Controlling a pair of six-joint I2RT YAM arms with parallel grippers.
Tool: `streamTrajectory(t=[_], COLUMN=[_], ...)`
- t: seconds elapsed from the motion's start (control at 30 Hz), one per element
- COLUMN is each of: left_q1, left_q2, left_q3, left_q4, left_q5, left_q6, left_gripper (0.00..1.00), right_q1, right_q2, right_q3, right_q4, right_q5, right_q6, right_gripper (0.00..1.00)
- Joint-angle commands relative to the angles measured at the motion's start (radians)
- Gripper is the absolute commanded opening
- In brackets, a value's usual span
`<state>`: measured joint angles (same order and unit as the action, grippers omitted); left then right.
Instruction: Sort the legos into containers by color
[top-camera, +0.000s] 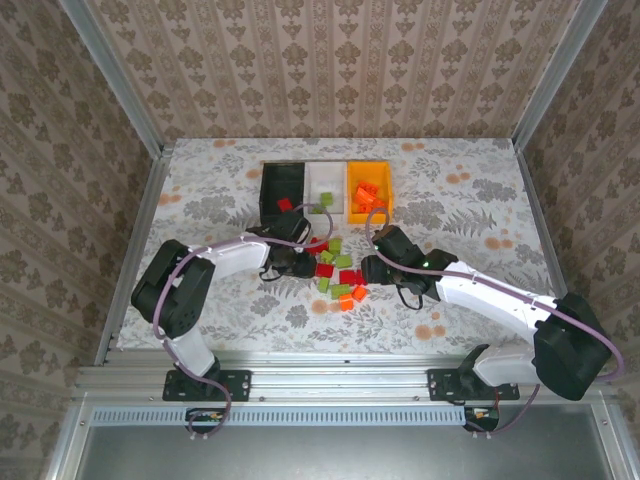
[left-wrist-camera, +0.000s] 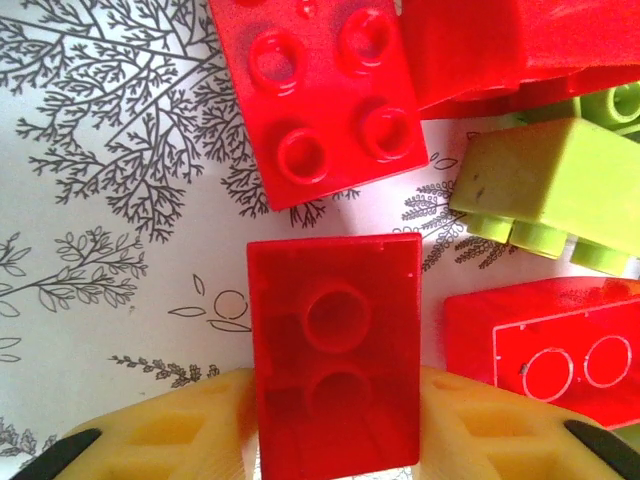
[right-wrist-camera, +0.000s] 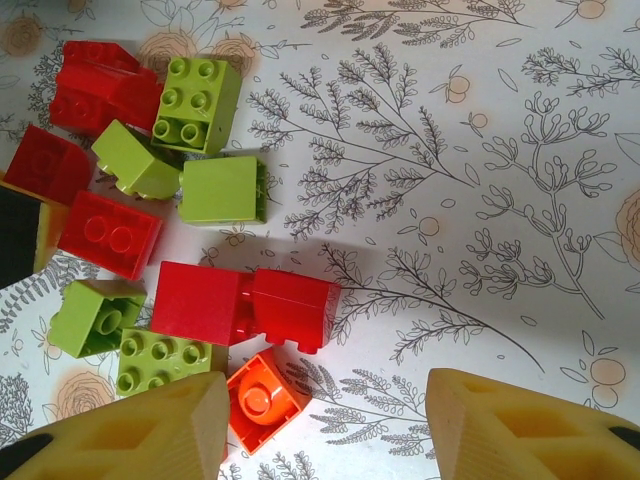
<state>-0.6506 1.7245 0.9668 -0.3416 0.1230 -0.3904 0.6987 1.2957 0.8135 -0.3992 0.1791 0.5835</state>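
My left gripper is closing on a red lego lying underside up on the table, one yellow finger beside each long side. Around it lie more red legos and a lime green one. My right gripper is open over the table, and a small orange lego lies below its left finger. In the top view both grippers sit at the lego pile, left gripper and right gripper. Behind stand the black container, the white one and the orange one.
Two joined red legos and several lime green ones lie just beyond the right gripper. The bins hold some legos: red, green, orange. Bare patterned tabletop stretches to the right.
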Motion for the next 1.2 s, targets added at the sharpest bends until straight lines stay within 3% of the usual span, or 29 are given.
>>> streamTrajectory(t=[0.0,0.5,0.8,0.93,1.17], left_q1=[0.015,0.014,0.013,0.082,0.249], left_q2=[0.024,-0.047,-0.200,-0.203,-0.010], left_q3=[0.031,0.006,0.018,0.132,0.404], left_q4=[-0.003,-0.037,-0.122,-0.209,-0.272], left_q5=[-0.028,-0.028,-0.045,-0.063,-0.026], left_q6=[0.049,0.046,0.042,0.077,0.088], left_gripper=[0.39,0.33,0.33,0.33,0.32], right_q1=[0.007,0.007,0.004,-0.001,-0.007], right_q2=[0.015,0.041,0.043,0.056,0.123], right_q3=[0.029,0.038,0.044,0.057,0.096], right_q4=[-0.006,0.016,0.020,0.033,0.067], right_q5=[0.027,0.017,0.026,0.026,0.007], right_q6=[0.010,0.003,-0.003,-0.008,-0.021], right_gripper=[0.56,0.56,0.56,0.56,0.56])
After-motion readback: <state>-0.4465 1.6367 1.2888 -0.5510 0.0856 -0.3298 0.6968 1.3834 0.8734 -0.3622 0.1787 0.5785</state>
